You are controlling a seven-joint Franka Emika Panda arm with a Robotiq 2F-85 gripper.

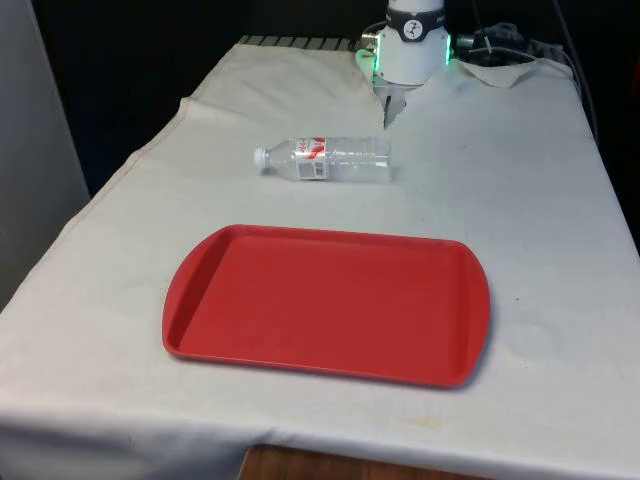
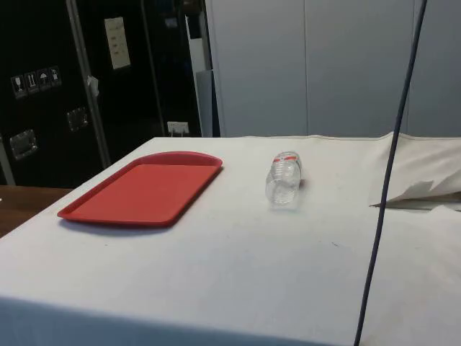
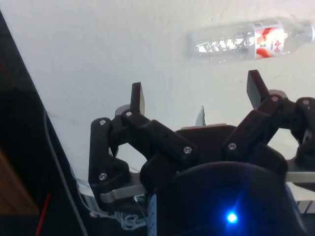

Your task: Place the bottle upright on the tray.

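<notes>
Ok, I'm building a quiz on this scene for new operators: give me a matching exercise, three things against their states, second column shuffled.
Things:
1. bottle
2. tray
3. claw

States:
a. open, nothing between its fingers
b. red, with nothing on it
c. clear, lying on its side on the white cloth, white cap toward the front view's left

Pairs: 1-c, 2-b, 3-a

White-clothed table (image 1: 540, 200) with bottle (image 1: 325, 160), tray (image 1: 325, 300)
</notes>
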